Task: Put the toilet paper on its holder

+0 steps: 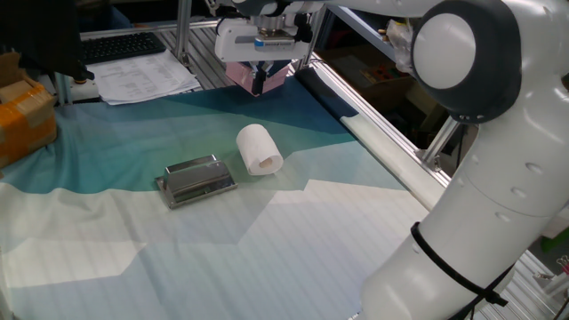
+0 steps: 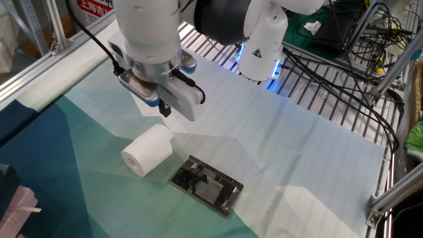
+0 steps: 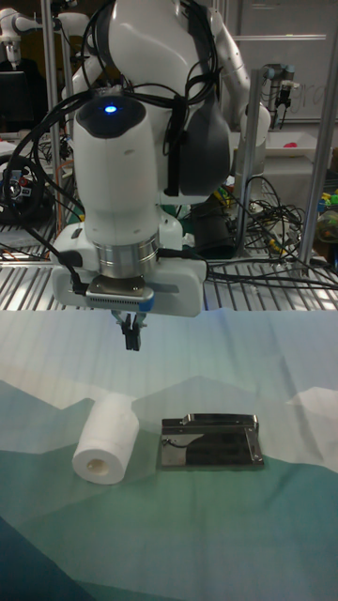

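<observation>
The toilet paper [image 1: 259,148] [image 2: 147,150] [image 3: 106,439] lies on its side on the teal and white cloth, one hollow end facing the tall fixed view. The holder [image 1: 196,180] [image 2: 206,185] [image 3: 209,441], a flat silver-grey metal piece, lies flat on the cloth just beside the roll without touching it. My gripper [image 1: 259,84] [image 2: 165,109] [image 3: 130,333] hangs above the cloth, beyond the roll, pointing down. Its dark fingers are pressed together with nothing between them.
A keyboard [image 1: 120,44], papers [image 1: 142,78] and an orange box [image 1: 22,116] sit past the cloth's far end. An aluminium rail [image 1: 391,142] runs along one side. The robot base [image 2: 261,53] and cables [image 2: 344,53] stand on the slatted table behind.
</observation>
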You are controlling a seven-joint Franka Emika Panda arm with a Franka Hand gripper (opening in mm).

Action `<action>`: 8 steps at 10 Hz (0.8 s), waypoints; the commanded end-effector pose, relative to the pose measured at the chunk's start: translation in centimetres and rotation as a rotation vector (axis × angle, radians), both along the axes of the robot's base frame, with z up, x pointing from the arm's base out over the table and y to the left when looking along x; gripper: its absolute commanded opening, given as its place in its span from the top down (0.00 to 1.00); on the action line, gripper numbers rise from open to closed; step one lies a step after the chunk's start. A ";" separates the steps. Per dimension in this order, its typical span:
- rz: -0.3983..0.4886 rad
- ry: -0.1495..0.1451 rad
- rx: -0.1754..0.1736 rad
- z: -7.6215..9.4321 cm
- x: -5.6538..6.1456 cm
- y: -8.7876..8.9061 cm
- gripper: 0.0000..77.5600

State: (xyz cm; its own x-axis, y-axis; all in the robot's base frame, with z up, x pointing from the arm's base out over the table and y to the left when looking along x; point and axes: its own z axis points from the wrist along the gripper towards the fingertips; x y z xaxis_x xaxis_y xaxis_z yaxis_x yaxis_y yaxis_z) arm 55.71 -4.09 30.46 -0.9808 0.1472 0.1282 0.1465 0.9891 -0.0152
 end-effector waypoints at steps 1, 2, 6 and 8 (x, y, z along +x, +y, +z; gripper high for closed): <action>-0.052 -0.005 -0.007 0.1 0.1 0.0 1.00; -0.071 -0.006 -0.010 0.1 0.1 0.0 1.00; -0.130 -0.006 -0.013 0.1 0.1 0.0 1.00; -0.136 -0.005 -0.010 0.1 0.1 0.0 1.00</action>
